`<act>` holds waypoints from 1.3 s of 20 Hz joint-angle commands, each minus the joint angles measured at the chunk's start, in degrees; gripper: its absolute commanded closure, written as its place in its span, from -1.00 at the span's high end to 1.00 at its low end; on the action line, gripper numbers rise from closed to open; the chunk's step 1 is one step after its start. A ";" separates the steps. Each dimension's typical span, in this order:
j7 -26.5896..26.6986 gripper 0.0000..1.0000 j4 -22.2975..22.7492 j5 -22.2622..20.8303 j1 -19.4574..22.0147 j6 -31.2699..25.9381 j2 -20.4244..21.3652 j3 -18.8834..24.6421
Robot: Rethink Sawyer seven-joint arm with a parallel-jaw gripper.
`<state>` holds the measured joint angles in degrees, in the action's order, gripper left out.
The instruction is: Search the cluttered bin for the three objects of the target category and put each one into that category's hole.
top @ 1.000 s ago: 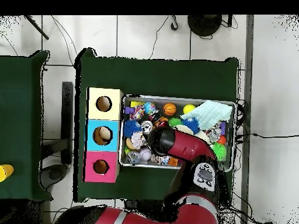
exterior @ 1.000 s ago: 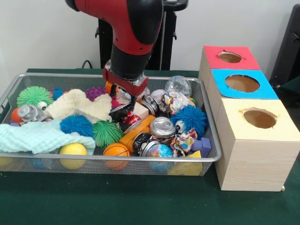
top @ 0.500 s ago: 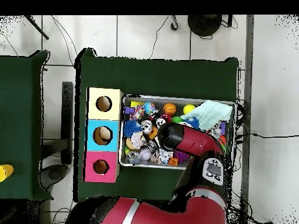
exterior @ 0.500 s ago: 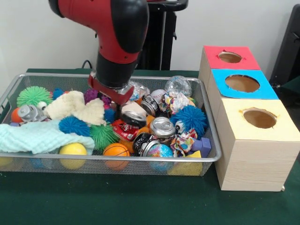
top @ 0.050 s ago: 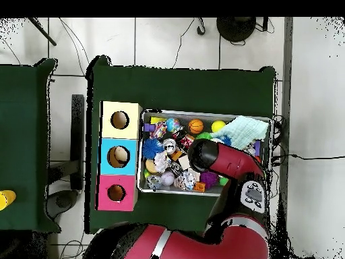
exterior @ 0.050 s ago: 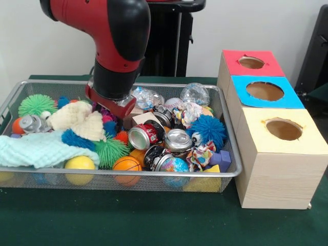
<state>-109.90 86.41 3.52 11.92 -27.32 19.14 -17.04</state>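
Since a moment ago I have swung my arm toward the bin's (exterior @ 0.050 s ago: pixel 233 171) cloth end, and a red soda can (exterior @ 0.050 s ago: pixel 145 136) that was half buried under me now lies on its side in the open, its silver end facing the camera. My claw (exterior @ 0.050 s ago: pixel 109 114) is down among the toys, hidden by my own wrist, so I cannot tell whether it is apart or together. Touching it on one side is a cream fluffy cloth (exterior @ 0.050 s ago: pixel 79 119); just below it sit a blue spiky ball (exterior @ 0.050 s ago: pixel 76 140) and a green spiky ball (exterior @ 0.050 s ago: pixel 109 151). The red can is just beside me on the other side, with a silver can (exterior @ 0.050 s ago: pixel 178 139) next to it and a dark can (exterior @ 0.050 s ago: pixel 156 155) in front of those. Further off lie an orange basketball (exterior @ 0.050 s ago: pixel 126 164), a yellow ball (exterior @ 0.050 s ago: pixel 79 163) and a pale blue cloth (exterior @ 0.050 s ago: pixel 38 151). Well apart, outside the bin, stand the yellow box (exterior @ 0.050 s ago: pixel 283 154), blue box (exterior @ 0.050 s ago: pixel 266 92) and red box (exterior @ 0.050 s ago: pixel 251 62), each with a round hole on top.
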 commanded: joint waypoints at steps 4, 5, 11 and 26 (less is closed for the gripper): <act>-3.30 1.00 -5.77 -6.22 2.97 9.24 -10.22 0.58; -2.85 1.00 -6.75 -6.44 3.44 9.81 -10.85 1.06; -4.72 1.00 -11.08 -7.79 2.96 15.25 -13.71 0.48; -9.46 1.00 -17.76 -5.49 -0.65 20.17 -20.41 -5.85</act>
<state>-109.90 78.78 -0.94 8.62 -24.12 9.79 -24.74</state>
